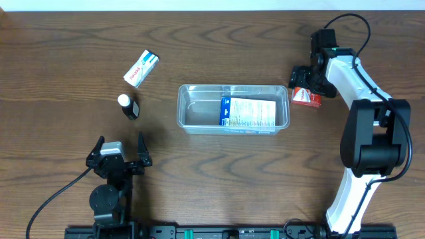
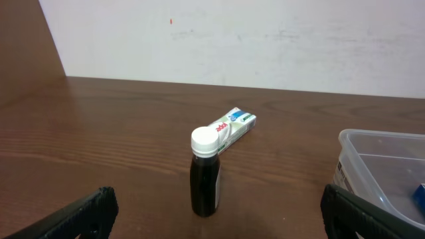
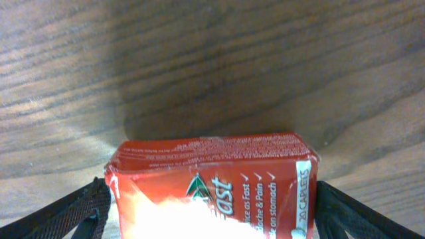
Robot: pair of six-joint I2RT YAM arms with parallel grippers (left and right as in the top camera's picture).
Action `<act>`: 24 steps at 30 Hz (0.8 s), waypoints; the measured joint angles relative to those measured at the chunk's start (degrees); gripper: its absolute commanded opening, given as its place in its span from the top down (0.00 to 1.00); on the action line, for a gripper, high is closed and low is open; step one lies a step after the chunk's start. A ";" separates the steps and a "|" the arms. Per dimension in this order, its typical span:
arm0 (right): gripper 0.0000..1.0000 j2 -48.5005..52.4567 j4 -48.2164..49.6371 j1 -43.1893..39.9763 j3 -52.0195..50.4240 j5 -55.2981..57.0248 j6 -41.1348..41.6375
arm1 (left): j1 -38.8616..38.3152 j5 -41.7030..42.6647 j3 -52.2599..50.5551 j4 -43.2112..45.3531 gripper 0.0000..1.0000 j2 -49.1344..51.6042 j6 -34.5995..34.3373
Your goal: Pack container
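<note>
1. The container (image 1: 199, 113) sits in the middle of the worktop (image 1: 219, 186), its long side running left to right. A blue-and-white box (image 1: 249, 113) lies flat in its right half, and the left half is bare.
2. The right claw (image 1: 302, 85) hangs over the red box (image 3: 212, 172), which lies on the worktop just beside the container's right end. Its jaws stand wide, one on each side of the box, not pressed in on it.
3. The step in hand looks like the grasp of this red box. Sink until the pads face the carton's sides well below its top edge. Keep the box centred, then close squarely so the thin card neither twists nor crushes.
4. Lift straight up before crossing. The container's rim is just beside the box, and a low swing could knock the tub.
5. Aim for the bare left half and set the carton down flat before letting go.
6. The left claw (image 1: 120, 143) sits near the near-left corner, jaws wide and holding nothing. It faces the dark bottle (image 2: 204, 179), with the white box (image 1: 141, 68) beyond it toward the far-left corner. It is best kept there, well apart from the right arm's path.
</note>
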 measured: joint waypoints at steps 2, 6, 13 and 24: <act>0.06 0.00 0.66 0.00 -0.13 0.07 -0.07 | 0.00 0.00 0.00 0.00 0.02 0.00 0.00; 0.06 0.00 1.86 0.00 -0.94 0.09 -0.09 | 0.00 0.00 0.00 0.00 0.02 0.00 0.00; 0.17 0.00 2.36 0.00 -1.18 0.26 -0.94 | 0.00 0.00 0.00 0.00 0.02 0.02 0.00; 0.23 0.00 2.95 0.00 -1.64 0.55 -1.36 | 0.00 0.00 0.00 0.00 0.02 0.00 0.00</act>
